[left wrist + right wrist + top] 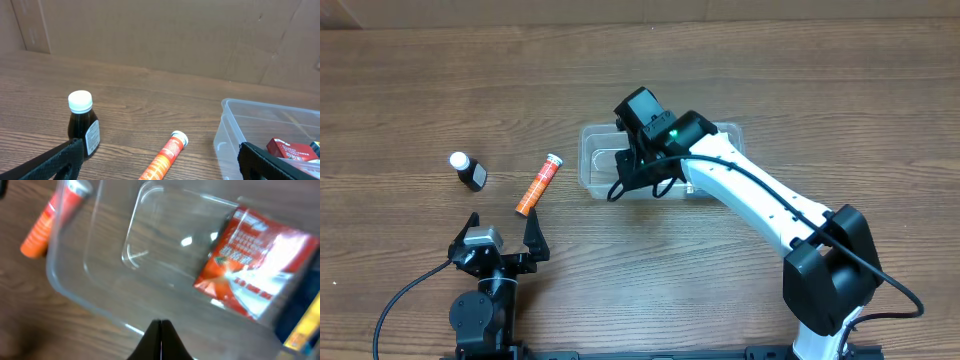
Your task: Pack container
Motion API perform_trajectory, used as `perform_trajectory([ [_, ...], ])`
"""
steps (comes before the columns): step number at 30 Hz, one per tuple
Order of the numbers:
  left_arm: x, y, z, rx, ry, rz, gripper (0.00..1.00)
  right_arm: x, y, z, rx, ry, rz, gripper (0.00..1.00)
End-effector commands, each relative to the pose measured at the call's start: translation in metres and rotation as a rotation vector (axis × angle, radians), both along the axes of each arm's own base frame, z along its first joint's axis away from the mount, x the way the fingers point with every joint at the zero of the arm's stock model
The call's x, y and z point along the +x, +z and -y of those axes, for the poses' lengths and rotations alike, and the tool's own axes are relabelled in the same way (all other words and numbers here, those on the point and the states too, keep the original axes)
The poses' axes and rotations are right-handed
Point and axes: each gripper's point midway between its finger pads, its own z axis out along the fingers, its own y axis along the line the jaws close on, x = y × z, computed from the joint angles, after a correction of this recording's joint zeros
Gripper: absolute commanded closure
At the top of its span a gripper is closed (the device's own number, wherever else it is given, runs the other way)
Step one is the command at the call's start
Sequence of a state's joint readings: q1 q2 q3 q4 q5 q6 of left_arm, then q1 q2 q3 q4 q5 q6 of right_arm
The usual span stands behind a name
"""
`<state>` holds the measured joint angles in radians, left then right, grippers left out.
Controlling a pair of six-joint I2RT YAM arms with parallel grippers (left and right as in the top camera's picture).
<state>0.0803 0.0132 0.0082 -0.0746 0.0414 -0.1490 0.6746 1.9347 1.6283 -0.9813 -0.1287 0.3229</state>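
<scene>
wooden table (410, 90) fills the overhead view, with a brown cardboard wall (150, 35) behind it in the left wrist view. the white right arm (760, 200) reaches from the lower right edge up to mid table. its wrist hangs over the container (588, 165).

the container is a clear tub sitting mid table, slightly right of centre and on the far side, partly covered by the right wrist. the right gripper (160, 329) is above the tub's near wall, fingers pressed together, nothing seen between them.

the left arm (480, 300) sits at the lower left edge. the left gripper (501, 220) is well above the table with its fingers (50, 162) spread wide and holding nothing. it is well apart from the tub.

a red packet (250, 265) lies flat on the tub floor near the middle. a blue and yellow item (300, 325) is just beside it at the frame edge, too blurred to tell what it is.

an orange tube (539, 183) with a white cap lies on its side on the table, left of the tub and not touching it. a small dark bottle (468, 170) with a white cap stands upright left of the tube, near it but apart. both are ahead of the left gripper.
</scene>
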Motion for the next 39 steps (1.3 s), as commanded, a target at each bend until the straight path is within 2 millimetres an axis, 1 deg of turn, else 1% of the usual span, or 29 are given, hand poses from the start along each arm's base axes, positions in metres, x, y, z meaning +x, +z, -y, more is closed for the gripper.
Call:
perform_trajectory([
  [1,0.0,0.0,-0.001,0.019,0.003,0.005,0.0,0.021,0.044,0.001,0.016,-0.056,0.078,0.96],
  [2,0.0,0.0,-0.001,0.019,0.003,0.005,0.0,0.024,0.051,0.005,0.017,-0.067,0.078,0.96],
  [3,0.0,0.0,-0.001,0.019,0.003,0.005,0.0,0.024,0.053,0.008,0.011,-0.074,0.072,0.96],
  [4,0.0,0.0,-0.001,0.019,0.003,0.004,0.0,0.023,0.051,0.013,0.002,-0.08,0.059,0.96],
  [6,0.0,0.0,-0.001,0.019,0.003,0.005,0.0,0.018,0.038,0.023,-0.035,-0.09,-0.002,0.96],
  [9,0.0,0.0,-0.001,0.019,0.003,0.005,0.0,0.013,0.02,0.021,-0.049,-0.049,-0.056,0.96],
  [12,0.0,0.0,-0.001,0.019,0.003,0.005,0.0,0.017,0.006,0.016,-0.052,-0.036,-0.073,0.96],
  [13,0.0,0.0,-0.001,0.019,0.003,0.005,0.0,0.018,0.002,0.015,-0.053,-0.036,-0.077,0.96],
  [15,0.0,0.0,-0.001,0.019,0.003,0.004,0.0,0.018,0.001,0.012,-0.045,-0.033,-0.088,0.96],
  [17,0.0,0.0,-0.001,0.019,0.003,0.005,0.0,0.02,0.013,0.011,-0.043,-0.015,-0.074,0.96],
  [19,0.0,0.0,-0.001,0.019,0.003,0.004,0.0,0.025,0.035,0.012,-0.035,-0.012,-0.049,0.96],
  [20,0.0,0.0,-0.001,0.019,0.003,0.005,0.0,0.029,0.05,0.015,-0.036,-0.013,-0.029,0.96],
  [21,0.0,0.0,-0.001,0.019,0.003,0.005,0.0,0.032,0.061,0.019,-0.039,-0.021,-0.012,0.96],
  [23,0.0,0.0,-0.001,0.019,0.003,0.004,0.0,0.043,0.09,0.035,-0.049,-0.056,0.035,0.96],
  [24,0.0,0.0,-0.001,0.019,0.003,0.005,0.0,0.047,0.1,0.042,-0.042,-0.068,0.048,0.96],
  [26,0.0,0.0,-0.001,0.019,0.003,0.005,0.0,0.057,0.112,0.053,-0.033,-0.08,0.076,0.96],
  [27,0.0,0.0,-0.001,0.019,0.003,0.005,0.0,0.06,0.112,0.057,-0.036,-0.075,0.082,0.96],
  [29,0.0,0.0,-0.001,0.019,0.003,0.004,0.0,0.063,0.102,0.057,-0.055,-0.049,0.071,0.96],
  [31,0.0,0.0,-0.001,0.019,0.003,0.004,0.0,0.064,0.081,0.055,-0.087,-0.017,0.034,0.96],
  [32,0.0,0.0,-0.001,0.019,0.003,0.005,0.0,0.064,0.066,0.053,-0.107,-0.011,0.0,0.96],
  [33,0.0,0.0,-0.001,0.019,0.003,0.005,0.0,0.063,0.057,0.052,-0.118,-0.003,-0.024,0.96],
  [34,0.0,0.0,-0.001,0.019,0.003,0.004,0.0,0.061,0.041,0.049,-0.139,0.004,-0.061,0.96],
  [35,0.0,0.0,-0.001,0.019,0.003,0.005,0.0,0.058,0.032,0.047,-0.149,0.012,-0.086,0.96],
  [37,0.0,0.0,-0.001,0.019,0.003,0.005,0.0,0.051,0.022,0.04,-0.152,0.031,-0.124,0.96],
  [39,0.0,0.0,-0.001,0.019,0.003,0.005,0.0,0.043,0.017,0.031,-0.16,0.058,-0.133,0.96],
])
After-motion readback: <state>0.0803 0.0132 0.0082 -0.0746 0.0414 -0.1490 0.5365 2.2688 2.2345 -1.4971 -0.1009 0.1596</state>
